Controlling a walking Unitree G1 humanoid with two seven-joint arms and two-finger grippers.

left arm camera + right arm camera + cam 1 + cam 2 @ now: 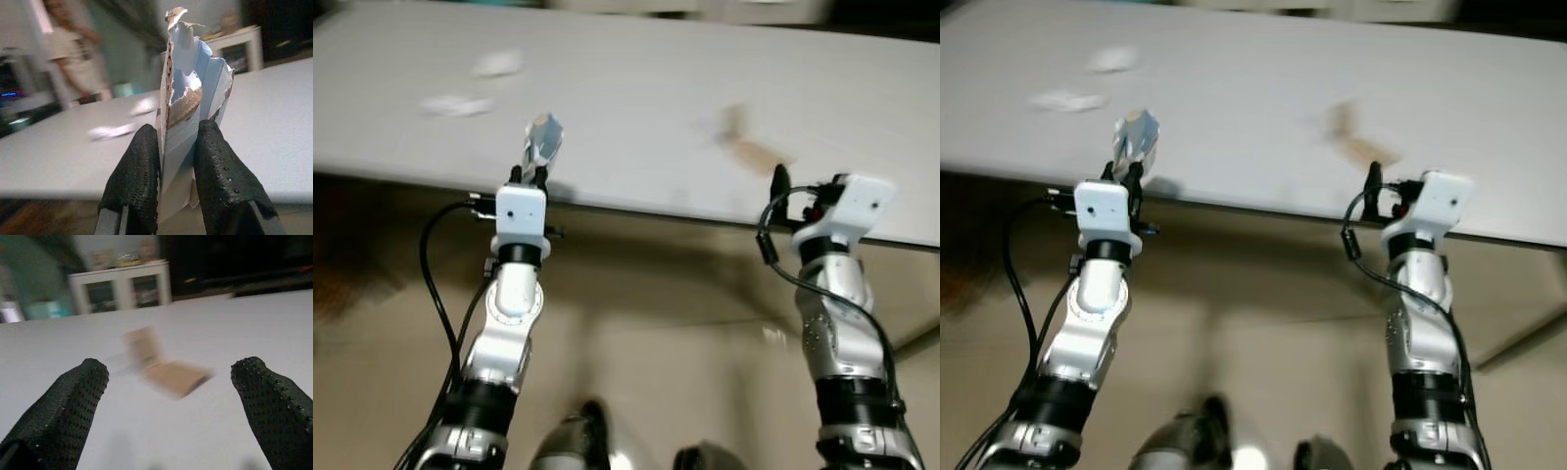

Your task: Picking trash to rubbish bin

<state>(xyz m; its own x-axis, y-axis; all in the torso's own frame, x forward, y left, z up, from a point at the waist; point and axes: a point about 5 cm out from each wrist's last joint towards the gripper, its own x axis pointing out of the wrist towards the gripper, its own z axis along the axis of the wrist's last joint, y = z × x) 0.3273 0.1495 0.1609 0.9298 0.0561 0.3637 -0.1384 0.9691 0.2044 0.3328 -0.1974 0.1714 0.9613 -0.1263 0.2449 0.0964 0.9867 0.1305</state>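
My left gripper (pixel 537 172) is shut on a torn piece of light blue and white packaging (pixel 188 105), held upright over the near edge of the white table (pixel 636 88). The same scrap (pixel 544 139) sticks up above the black fingers (pixel 139 171). My right gripper (pixel 171 396) is open at the table's near edge, farther right. Just beyond it a folded brown piece of cardboard (pixel 164 367) lies flat on the table; it appears blurred (pixel 749 147) from the head. Two white crumpled scraps (pixel 497 65) (pixel 455 105) lie far left.
A person (pixel 73 58) stands beyond the table's far side in the left wrist view. A white cabinet (pixel 122 284) stands behind the table. Tan floor (pixel 685 333) lies below the table edge, under my arms.
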